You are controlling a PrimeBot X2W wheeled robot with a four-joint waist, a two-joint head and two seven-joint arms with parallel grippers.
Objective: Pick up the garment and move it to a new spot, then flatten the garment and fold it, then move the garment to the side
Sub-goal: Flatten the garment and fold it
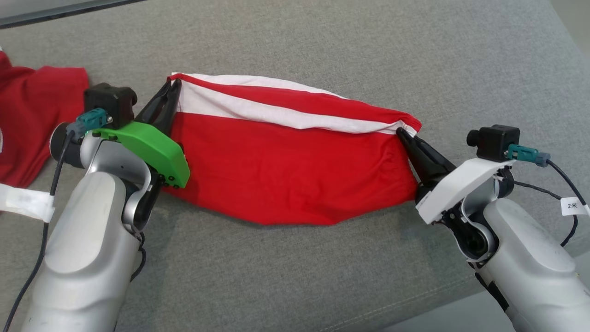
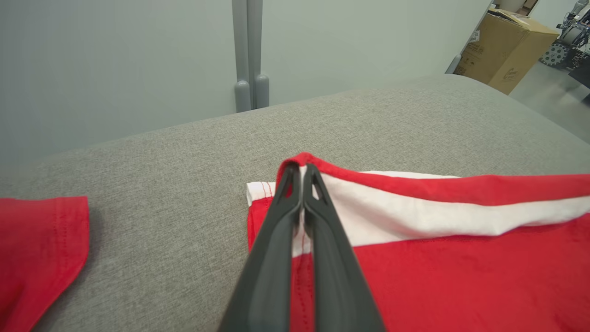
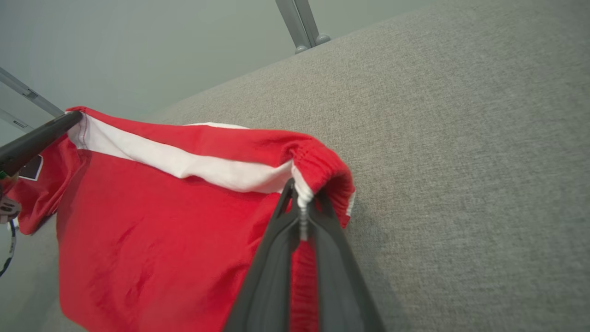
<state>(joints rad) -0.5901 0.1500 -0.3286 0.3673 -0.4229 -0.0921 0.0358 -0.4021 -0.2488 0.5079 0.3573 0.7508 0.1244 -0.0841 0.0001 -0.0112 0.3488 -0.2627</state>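
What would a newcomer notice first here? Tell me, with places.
The red cloth garment with white bands, stretched across the middle of the grey upholstered surface. The left hand and right hand pinch its opposite ends, shut. A red fabric piece lies far left.

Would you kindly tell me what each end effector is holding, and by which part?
Both hold the red-and-white garment, stretched between them: the left end effector pinches one upper corner, the right end effector the gathered elastic edge at the opposite end.

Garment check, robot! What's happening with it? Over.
Left jaws shut on garment, left end; right jaws shut, right end. Stretched between them over gray cushion. Other red cloth lies apart, left.
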